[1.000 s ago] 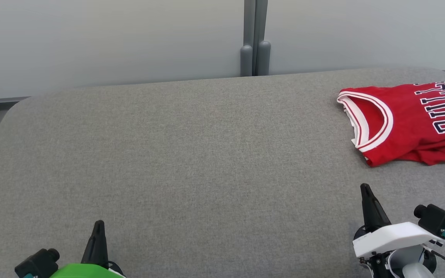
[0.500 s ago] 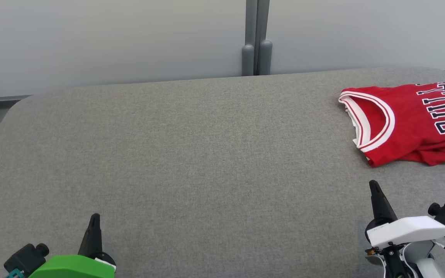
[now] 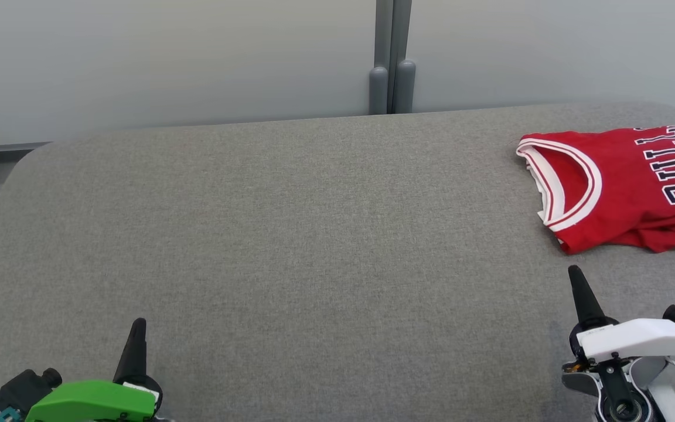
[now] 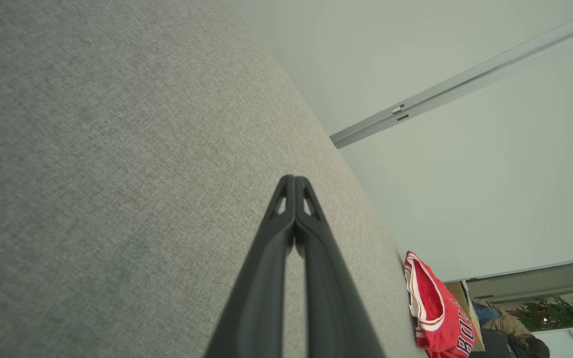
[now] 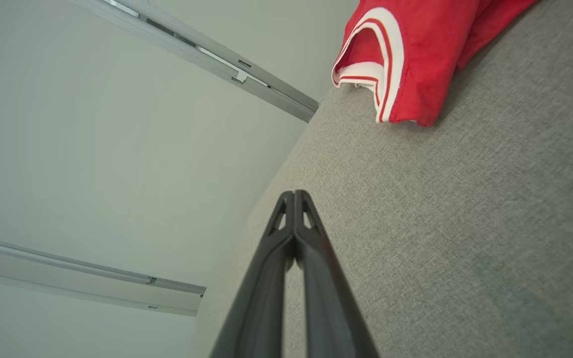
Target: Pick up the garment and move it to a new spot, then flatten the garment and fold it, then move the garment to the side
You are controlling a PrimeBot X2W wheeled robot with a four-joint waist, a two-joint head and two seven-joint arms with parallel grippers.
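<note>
Head view, lower right: the right claw (image 3: 578, 278) is pinched fully together and empty, near but not touching the red garment (image 3: 630, 193). The garment lies folded at the right edge of the grey bench (image 3: 314, 234). At lower left, the left claw (image 3: 136, 328) is likewise closed on nothing. Folding and moving aside look done, so little seems left.

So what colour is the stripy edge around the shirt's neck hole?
White with thin red stripes, on the folded red basketball jersey. The head view shows it best.
</note>
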